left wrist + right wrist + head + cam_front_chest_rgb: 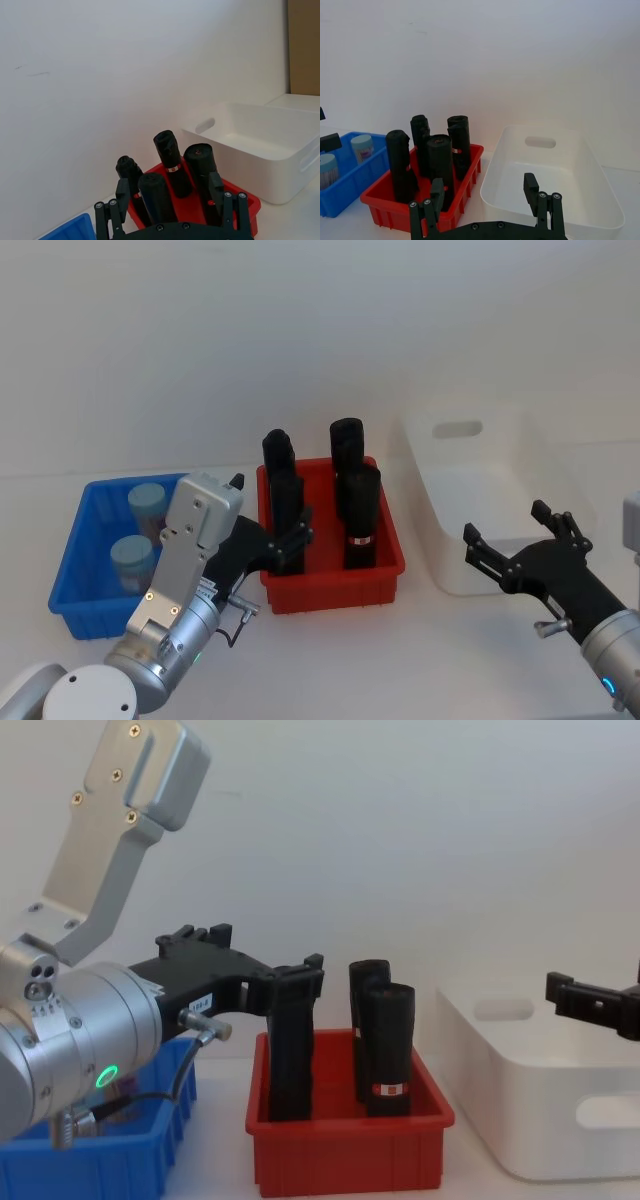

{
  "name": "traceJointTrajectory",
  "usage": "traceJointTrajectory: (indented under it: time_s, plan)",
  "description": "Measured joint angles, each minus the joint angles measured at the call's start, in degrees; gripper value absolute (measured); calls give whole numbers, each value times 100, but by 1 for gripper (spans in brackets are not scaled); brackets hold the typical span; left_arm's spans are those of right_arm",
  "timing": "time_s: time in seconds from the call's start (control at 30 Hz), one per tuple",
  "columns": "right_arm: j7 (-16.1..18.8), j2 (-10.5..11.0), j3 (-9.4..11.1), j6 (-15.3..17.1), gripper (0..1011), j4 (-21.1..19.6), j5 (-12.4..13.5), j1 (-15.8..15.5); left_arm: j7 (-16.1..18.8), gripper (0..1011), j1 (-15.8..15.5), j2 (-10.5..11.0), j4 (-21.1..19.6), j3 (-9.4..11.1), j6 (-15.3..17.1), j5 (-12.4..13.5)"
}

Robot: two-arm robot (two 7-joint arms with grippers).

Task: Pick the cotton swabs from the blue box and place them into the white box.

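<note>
Two cotton swabs jars (pixel 146 502) (pixel 130 558) with pale blue lids stand in the blue box (pixel 66 575) at the left. In the right wrist view the jars (pixel 361 146) (pixel 326 169) sit in the same blue box (pixel 345 192). The white box (pixel 425 465) is at the right and holds nothing visible. My left gripper (pixel 272 508) is open, hovering over the left side of the red bin, right of the blue box. My right gripper (pixel 505 522) is open at the white box's near edge. The open left gripper (pixel 169 192) faces the black cylinders.
Between the two boxes stands a red bin (pixel 330 590) holding several tall black cylinders (pixel 358 510). They rise well above the bin's walls, close to my left fingers (pixel 310 965). A plain white wall stands behind the table.
</note>
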Motion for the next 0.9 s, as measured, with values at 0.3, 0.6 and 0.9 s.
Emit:
traceJointTrajectory:
  time_s: [0.3,0.6,0.9]
  plan:
    - [0,0,0,0,1001,0,0,0,0,1004,0,0,0,0,0,0]
    - [0,0,0,0,1001,0,0,0,0,1004,0,0,0,0,0,0]
    - [0,0,0,0,1001,0,0,0,0,1004,0,0,0,0,0,0]
